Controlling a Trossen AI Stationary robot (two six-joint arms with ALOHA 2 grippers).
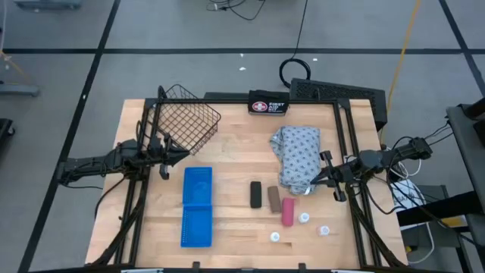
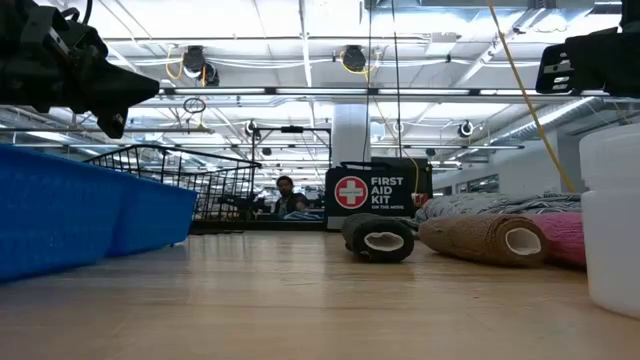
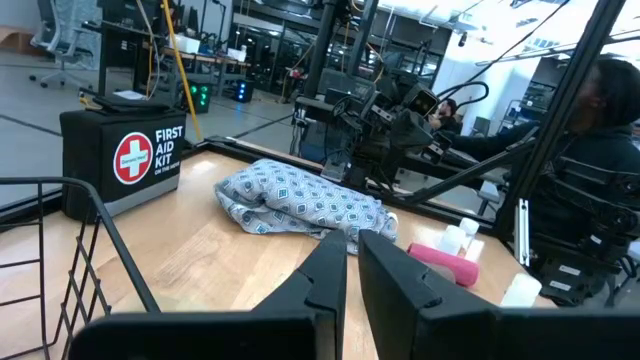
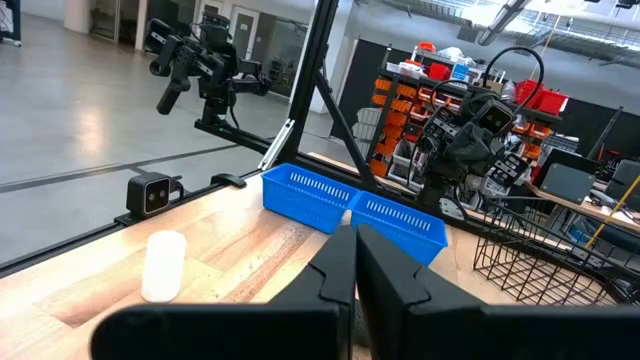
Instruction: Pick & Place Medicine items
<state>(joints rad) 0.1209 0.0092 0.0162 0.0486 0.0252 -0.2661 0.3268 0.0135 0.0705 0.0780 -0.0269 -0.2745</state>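
You are looking at a table (image 1: 227,163) on which the medicine items are lying in a cluster toward its right front corner; the black oblong (image 1: 256,195), the brown oblong (image 1: 272,199) and the pink tube (image 1: 288,211) are lying side by side, each with its long axis running from the back edge toward the front edge; the three white bottles (image 1: 304,218) are standing just beyond them, nearer the front edge. The right gripper (image 1: 331,184) is hovering beside the patterned cloth (image 1: 297,155), so the items are lying just in front of and inboard from its fingers; this arm is clearly the nearer one. The left gripper (image 1: 162,159) is waiting by the wire basket (image 1: 186,119), with the blue tray (image 1: 197,206) between it and the items. Both grippers are showing closed fingers and are holding nothing; you will likely need the right one opened before any descent.
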